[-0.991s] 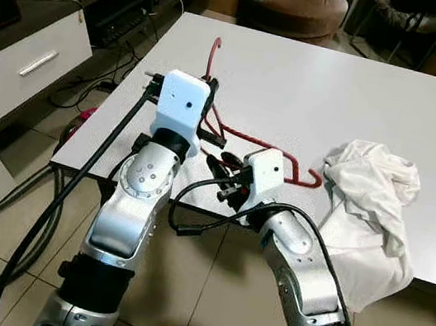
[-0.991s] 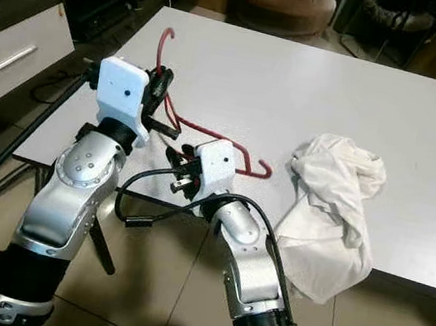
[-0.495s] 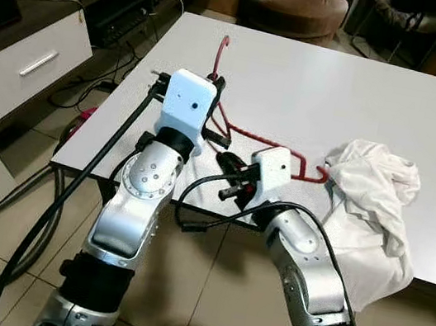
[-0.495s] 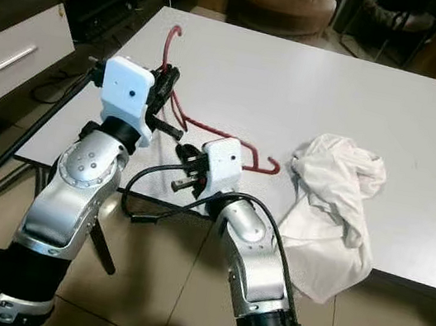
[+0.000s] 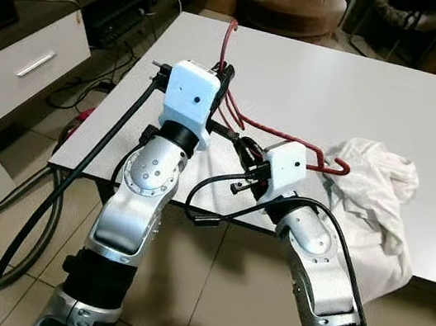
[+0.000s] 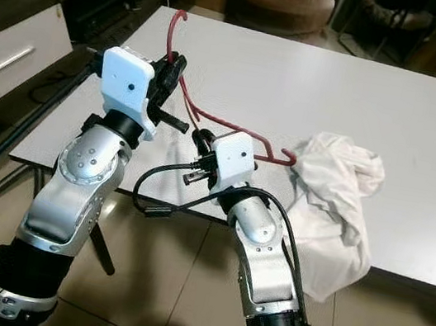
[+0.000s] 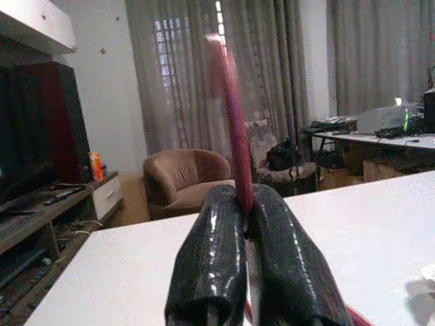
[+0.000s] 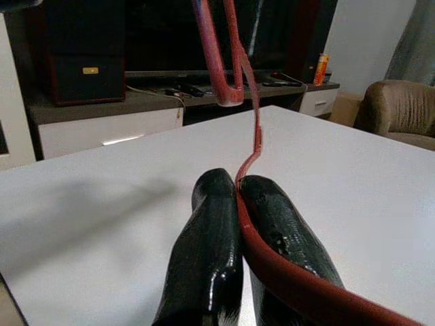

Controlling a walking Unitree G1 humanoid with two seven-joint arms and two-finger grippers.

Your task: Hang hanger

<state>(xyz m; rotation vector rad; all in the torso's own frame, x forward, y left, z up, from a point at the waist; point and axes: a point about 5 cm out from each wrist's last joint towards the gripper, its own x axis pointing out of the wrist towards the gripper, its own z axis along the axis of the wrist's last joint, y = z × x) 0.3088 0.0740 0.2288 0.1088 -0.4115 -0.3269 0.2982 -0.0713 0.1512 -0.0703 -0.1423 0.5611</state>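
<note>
White desk point(image 5: 396, 101) spans upper and right frame; crumpled white cloth point(image 5: 375, 198) at right of centre, draped over the near edge; red hanger point(image 5: 278, 131) at centre, raised off the desk, far tip beside the cloth, hook up at upper centre; left hand point(image 7: 241, 224) clamped on the hanger near its hook; right hand point(image 8: 236, 197) clamped on a lower bar of the hanger
</note>
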